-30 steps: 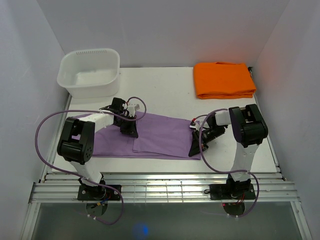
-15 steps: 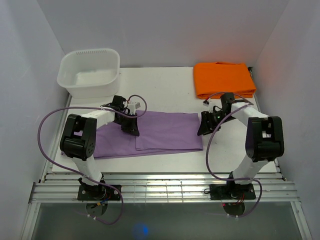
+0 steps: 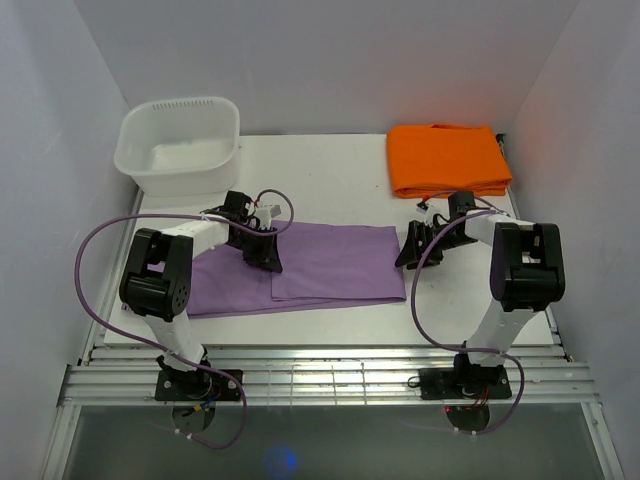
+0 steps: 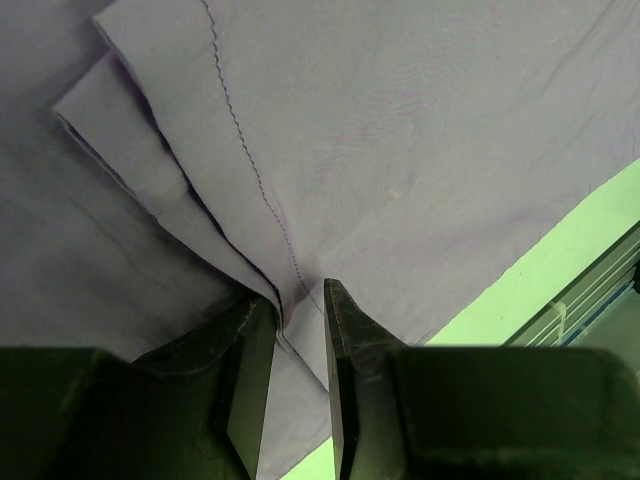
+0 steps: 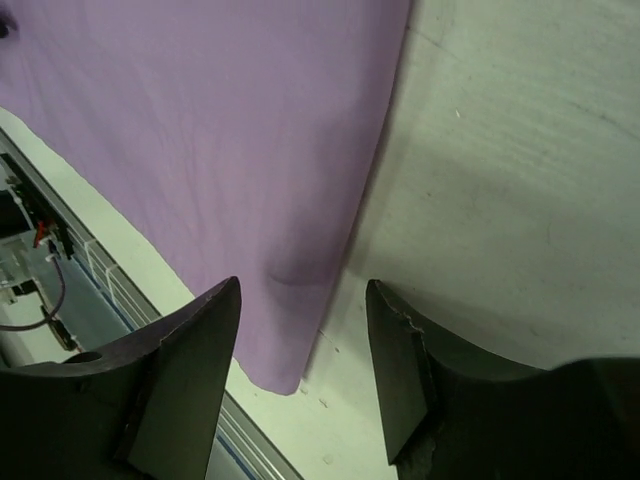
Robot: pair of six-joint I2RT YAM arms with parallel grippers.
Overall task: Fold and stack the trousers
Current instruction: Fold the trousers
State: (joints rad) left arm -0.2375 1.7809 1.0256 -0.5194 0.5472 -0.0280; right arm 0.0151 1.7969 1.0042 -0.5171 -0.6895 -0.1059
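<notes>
The lilac trousers (image 3: 330, 262) lie flat on the table, folded into a long band with the right end doubled back only to about the middle. My left gripper (image 3: 266, 256) rests low on the cloth's middle. In the left wrist view its jaws (image 4: 297, 300) stand slightly parted over a stitched fold edge of the trousers (image 4: 400, 120), and the cloth lies slack between them. My right gripper (image 3: 408, 250) hangs at the trousers' right end. In the right wrist view it (image 5: 302, 290) is open above the hem of the trousers (image 5: 200, 120) and bare table, holding nothing.
A folded orange cloth (image 3: 447, 158) lies at the back right of the white table (image 3: 330, 170). A white plastic basin (image 3: 180, 145) stands at the back left. Metal rails (image 3: 330, 365) run along the near edge, and white walls close in both sides.
Both grippers went from shut to parted and let go of the cloth. The right gripper carried the trousers' right end away from the near edge, then drew slightly right.
</notes>
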